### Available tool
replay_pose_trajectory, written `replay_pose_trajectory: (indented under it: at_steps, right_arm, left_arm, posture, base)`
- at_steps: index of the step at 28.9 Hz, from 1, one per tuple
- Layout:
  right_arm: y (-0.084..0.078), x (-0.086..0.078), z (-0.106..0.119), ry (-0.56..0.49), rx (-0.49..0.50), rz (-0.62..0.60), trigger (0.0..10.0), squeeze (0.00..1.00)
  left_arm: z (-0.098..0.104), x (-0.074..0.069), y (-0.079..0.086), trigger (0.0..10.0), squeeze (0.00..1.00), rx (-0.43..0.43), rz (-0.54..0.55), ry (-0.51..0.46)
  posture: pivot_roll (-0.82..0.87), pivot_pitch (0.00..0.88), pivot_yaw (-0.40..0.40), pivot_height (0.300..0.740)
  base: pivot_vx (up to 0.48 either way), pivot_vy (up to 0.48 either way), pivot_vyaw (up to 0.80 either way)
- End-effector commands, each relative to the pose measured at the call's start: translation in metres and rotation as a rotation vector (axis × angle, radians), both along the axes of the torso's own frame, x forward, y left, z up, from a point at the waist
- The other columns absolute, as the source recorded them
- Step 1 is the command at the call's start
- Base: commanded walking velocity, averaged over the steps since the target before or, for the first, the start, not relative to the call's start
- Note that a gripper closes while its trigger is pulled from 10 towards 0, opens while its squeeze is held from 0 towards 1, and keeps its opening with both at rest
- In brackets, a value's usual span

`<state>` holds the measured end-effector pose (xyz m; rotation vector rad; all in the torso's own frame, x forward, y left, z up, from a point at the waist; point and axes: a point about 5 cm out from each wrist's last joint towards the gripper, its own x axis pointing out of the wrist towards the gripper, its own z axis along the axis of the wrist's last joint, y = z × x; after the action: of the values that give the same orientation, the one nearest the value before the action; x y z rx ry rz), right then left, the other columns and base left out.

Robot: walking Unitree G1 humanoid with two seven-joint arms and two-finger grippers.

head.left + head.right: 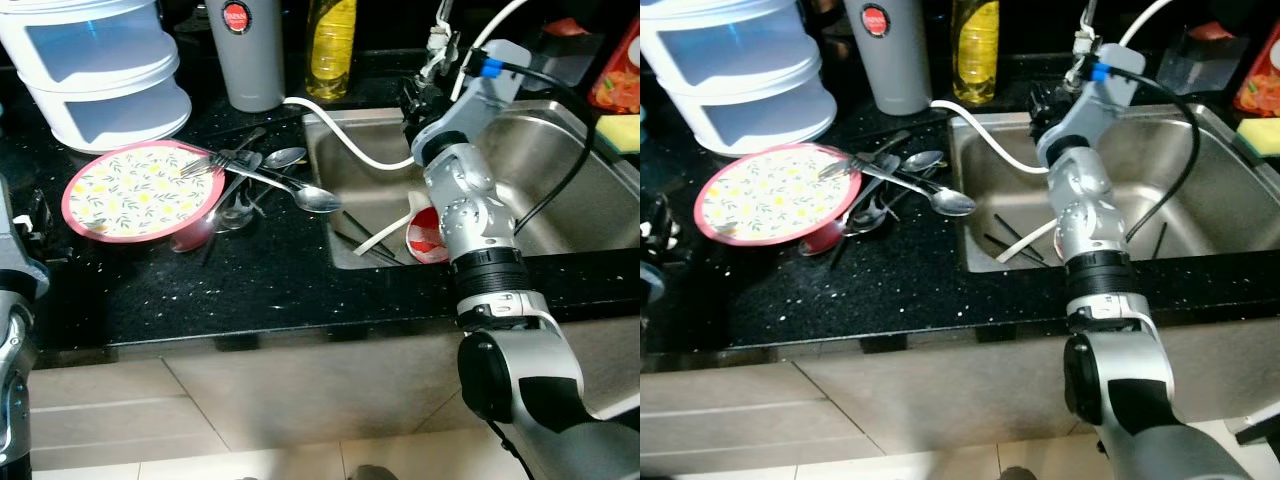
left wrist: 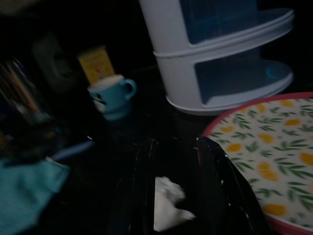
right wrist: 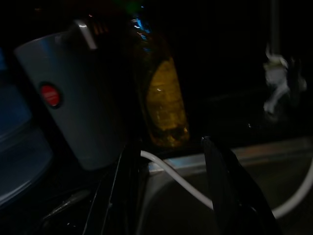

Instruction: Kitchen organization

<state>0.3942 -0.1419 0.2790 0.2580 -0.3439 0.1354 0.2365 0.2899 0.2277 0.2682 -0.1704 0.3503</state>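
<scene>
Currently, state below.
right gripper point(image 3: 168, 196): fingers spread apart, nothing between them; held over the back-left corner of the sink point(image 1: 560, 150), arm reaching up from the front edge of the table point(image 1: 250, 290).
ahead of right gripper: yellow liquid bottle point(image 3: 166, 105) and grey tumbler point(image 3: 80, 105) with a red round badge, side by side at the back of the table; white hose point(image 1: 345, 135) runs from beside the tumbler over the sink rim.
left gripper point(image 2: 176, 191): holding something; low over the dark table just beside the plate point(image 2: 274, 161). A white crumpled scrap point(image 2: 168, 203) is held between the fingers; cannot tell what it is.
left arm: silver segment at the left edge of the head view, moving near the table's front edge.
plate: pink rim, lemon-and-leaf print, sits tilted on a pink bowl point(image 1: 195, 232) left of the sink.
cutlery point(image 1: 265, 180): heap of spoons and a fork on the table, between plate and sink, some resting on the plate's rim.
sink contents: red-and-white bowl point(image 1: 425, 240), white utensil point(image 1: 385, 235), dark chopsticks point(image 1: 365, 240), all near the front wall.
white tiered container point(image 1: 100, 70): behind the plate, translucent blue panels.
blue mug point(image 2: 112, 95): on the table, left of the tiered container, well apart from the gripper.
teal cloth point(image 2: 27, 183): near the left gripper, blurred.
</scene>
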Motion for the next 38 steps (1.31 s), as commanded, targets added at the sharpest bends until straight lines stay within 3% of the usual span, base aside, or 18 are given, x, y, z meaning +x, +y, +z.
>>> replay_pose_trajectory:
  at_steps: [1, 2, 8, 11, 21, 23, 29, 38]
  right_arm:
    - [-0.002, -0.007, 0.000, -0.038, -0.031, -0.027, 10.0, 0.00]
    - [-0.002, -0.011, 0.000, -0.062, -0.045, -0.038, 10.0, 0.00]
    - [-0.007, -0.018, -0.003, -0.108, -0.078, -0.070, 10.0, 0.00]
    - [-0.016, -0.023, 0.006, -0.152, -0.074, -0.113, 10.0, 0.00]
    - [-0.017, -0.024, 0.008, -0.159, -0.077, -0.119, 10.0, 0.00]
    - [-0.016, -0.023, 0.009, -0.174, -0.083, -0.125, 10.0, 0.00]
    - [-0.008, -0.018, 0.012, -0.174, -0.103, -0.082, 10.0, 0.00]
    - [-0.006, -0.017, 0.013, -0.180, -0.130, -0.060, 10.0, 0.00]
  left_arm:
    - [0.003, -0.003, 0.005, 10.0, 0.00, 0.087, 0.014, 0.012]
    - [0.003, -0.004, 0.008, 10.0, 0.00, 0.129, 0.018, 0.015]
    - [0.003, -0.005, 0.019, 10.0, 0.00, 0.193, 0.031, 0.020]
    - [-0.002, -0.001, 0.030, 10.0, 0.00, 0.291, 0.083, 0.024]
    - [-0.004, 0.000, 0.032, 10.0, 0.00, 0.317, 0.089, 0.028]
    - [-0.016, -0.003, 0.039, 10.0, 0.00, 0.335, 0.132, 0.046]
    - [-0.032, -0.013, 0.048, 10.0, 0.00, 0.240, 0.189, 0.035]
    - [-0.047, -0.013, 0.041, 10.0, 0.00, 0.307, 0.150, 0.043]
  posture:
    - [0.11, 0.080, 0.008, 0.740]
    - [0.12, 0.092, 0.015, 0.740]
    - [0.10, 0.097, 0.050, 0.740]
    - [0.07, 0.058, 0.083, 0.740]
    - [0.07, 0.059, 0.087, 0.740]
    - [0.08, 0.039, 0.073, 0.740]
    - [0.07, 0.026, 0.028, 0.740]
    - [0.07, 0.022, 0.028, 0.740]
  base:
    - [0.000, 0.000, 0.00]
    - [0.000, 0.000, 0.00]
    - [0.000, 0.000, 0.00]
    - [0.000, 0.000, 0.00]
    - [0.000, 0.000, 0.00]
    - [0.000, 0.000, 0.00]
    - [0.000, 0.000, 0.00]
    - [0.000, 0.000, 0.00]
